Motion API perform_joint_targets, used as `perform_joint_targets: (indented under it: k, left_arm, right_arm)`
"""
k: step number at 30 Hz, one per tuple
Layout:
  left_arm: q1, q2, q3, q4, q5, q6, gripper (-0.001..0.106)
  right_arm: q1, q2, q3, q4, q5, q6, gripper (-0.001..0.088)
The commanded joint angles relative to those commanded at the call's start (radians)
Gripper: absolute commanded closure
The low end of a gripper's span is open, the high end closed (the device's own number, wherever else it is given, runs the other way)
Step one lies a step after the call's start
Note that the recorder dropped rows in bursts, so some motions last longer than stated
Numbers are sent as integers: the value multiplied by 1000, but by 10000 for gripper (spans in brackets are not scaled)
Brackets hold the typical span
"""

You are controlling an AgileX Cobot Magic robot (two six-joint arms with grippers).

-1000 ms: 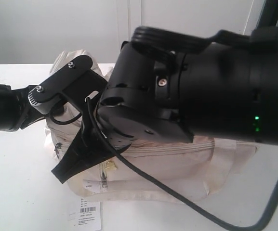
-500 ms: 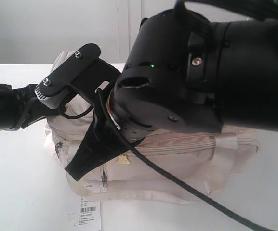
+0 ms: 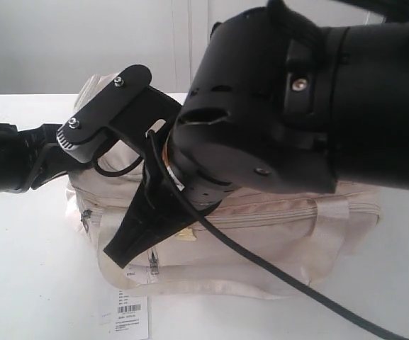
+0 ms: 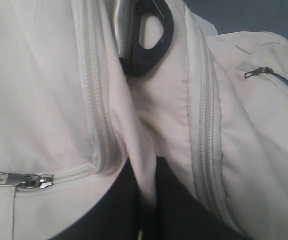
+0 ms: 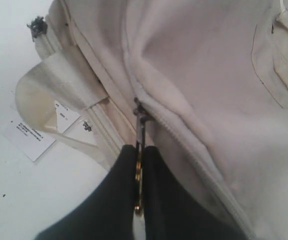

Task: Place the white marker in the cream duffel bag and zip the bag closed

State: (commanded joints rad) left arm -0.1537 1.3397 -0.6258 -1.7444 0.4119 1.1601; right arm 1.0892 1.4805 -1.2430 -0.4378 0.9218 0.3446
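Note:
The cream duffel bag (image 3: 310, 234) lies on the white table, partly covered by my black right arm. My right gripper (image 5: 140, 150) is shut on the metal pull of the curved top zipper (image 5: 140, 117); in the exterior view its fingers (image 3: 137, 234) slant down across the bag's front. In the left wrist view my left gripper (image 4: 146, 172) is shut on a fold of the bag's cream fabric between two zipper tracks. Outside, that gripper is not clearly in view. The white marker is out of view.
The white barcode tag (image 3: 130, 313) lies on the table in front of the bag. A glossy webbing handle (image 5: 44, 90) loops beside the zipper. Another zip pull (image 4: 21, 180) and a pocket pull (image 4: 258, 72) show near the left gripper. My left arm (image 3: 9, 159) reaches in from the left.
My right gripper has shifted to the right along the bag with the zipper pull in it, and the arm has swung up in view. The left arm has hardly moved.

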Motion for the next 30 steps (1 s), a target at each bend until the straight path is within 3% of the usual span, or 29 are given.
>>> perform_joint_targets:
  k: [17,26,30]
  left_arm:
    - [0,0,0,0,-4,5,1053]
    - [0,0,0,0,-16,5,1053]
    - [0,0,0,0,-18,5,1053]
  right_arm:
    - [-34,-33,0,109,54,-116,868]
    - [-122,-36,0,317,58,-285,868]
    - [-145,-36,0,335,70,-304,868]
